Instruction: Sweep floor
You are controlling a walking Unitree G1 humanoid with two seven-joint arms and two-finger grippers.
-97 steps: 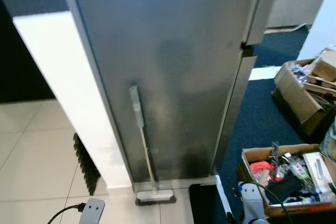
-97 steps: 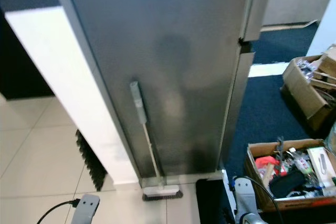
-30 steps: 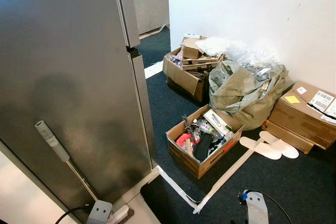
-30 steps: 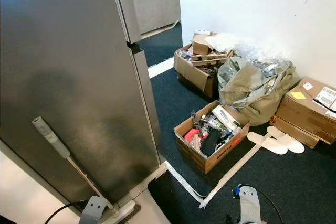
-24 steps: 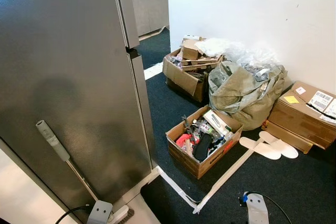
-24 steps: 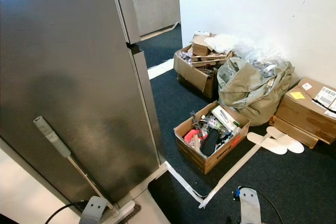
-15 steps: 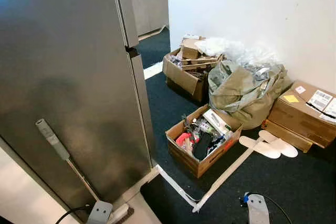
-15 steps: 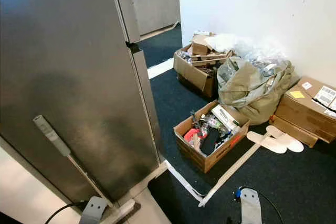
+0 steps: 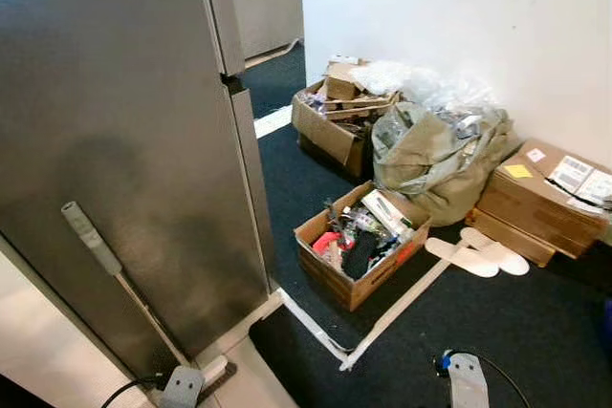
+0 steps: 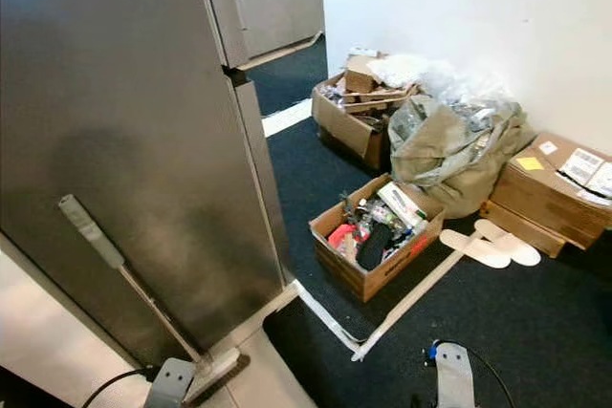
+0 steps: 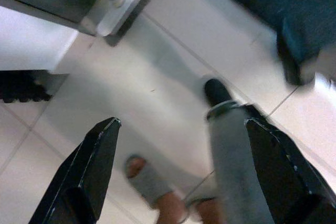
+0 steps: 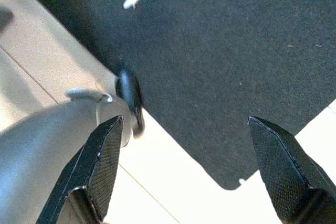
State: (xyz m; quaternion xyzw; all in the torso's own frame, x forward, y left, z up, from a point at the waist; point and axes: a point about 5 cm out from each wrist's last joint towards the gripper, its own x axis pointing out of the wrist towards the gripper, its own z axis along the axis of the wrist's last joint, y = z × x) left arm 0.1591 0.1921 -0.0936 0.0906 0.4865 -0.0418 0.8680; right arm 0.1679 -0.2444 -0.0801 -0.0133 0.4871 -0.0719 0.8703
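As broom (image 9: 115, 274) leans, claws idle.

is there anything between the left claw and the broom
Nothing visible does. The broom leans against the grey panel, its head on the pale tiles. The left claw hangs open above bare tile, with a person's sandalled foot below it, away from the broom.

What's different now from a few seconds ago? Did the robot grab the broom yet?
Not yet. Only the view changed: the robot turned to its right, so the open box of clutter, the stuffed bag and the dark carpet came into fuller view. The broom still leans against the grey panel, untouched. Both grippers, left and right, hang open over the floor, holding nothing.
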